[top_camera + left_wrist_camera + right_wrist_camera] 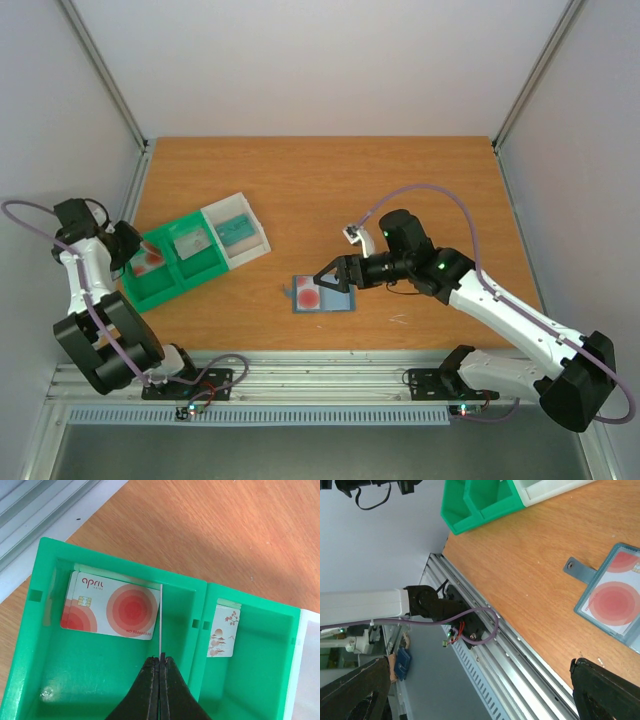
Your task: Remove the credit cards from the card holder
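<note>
Left pincer point(160, 661) pinches a credit card point(161, 620); card holder point(322, 297) lies beside right pincer point(331, 273).

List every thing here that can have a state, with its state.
left gripper: shut on an edge-on card
right gripper: open, holding nothing
card holder: folded open, red-circle card inside
green tray: a card in each compartment
whitish tray: one teal card inside

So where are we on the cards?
Done: a red-circle card and a pale card lie in the green tray. In hand: left gripper shut on an edge-on card above the tray. Left: a tucked card shows in the holder; right gripper open beside it.
</note>
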